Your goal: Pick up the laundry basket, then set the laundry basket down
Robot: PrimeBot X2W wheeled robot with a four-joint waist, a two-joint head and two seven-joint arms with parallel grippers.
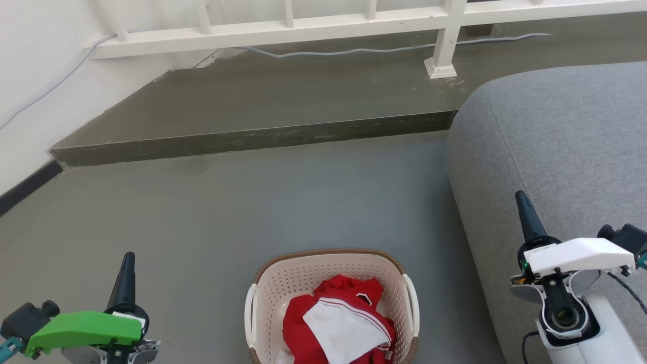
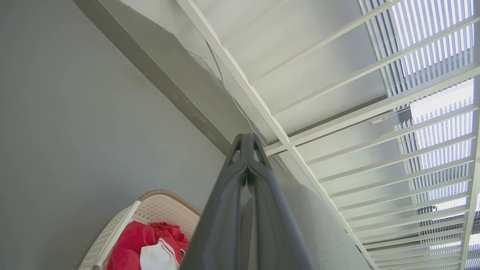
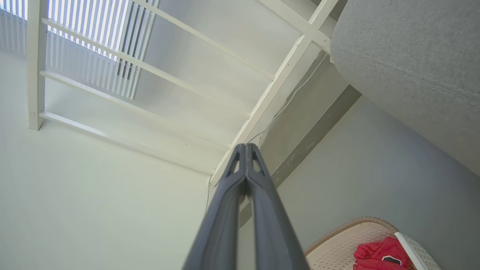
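Observation:
The cream laundry basket (image 1: 283, 283) with a brown woven rim and white side handles stands on the grey floor at the bottom middle of the head view. Red and white clothes (image 1: 338, 323) lie inside it. My left gripper (image 1: 128, 259) is shut and empty, well to the basket's left. My right gripper (image 1: 520, 198) is shut and empty, to the basket's right, in front of the sofa. The left wrist view has the basket (image 2: 161, 210) at its lower left beside the closed left gripper (image 2: 246, 139). In the right wrist view the basket (image 3: 345, 240) sits lower right of the closed right gripper (image 3: 245, 148).
A grey sofa (image 1: 556, 151) fills the right side, close to the basket. A raised dark step (image 1: 252, 136) crosses the floor ahead, with a white railing (image 1: 283, 30) and a cable behind it. A white wall runs along the left. Open floor (image 1: 202, 212) lies ahead of the basket.

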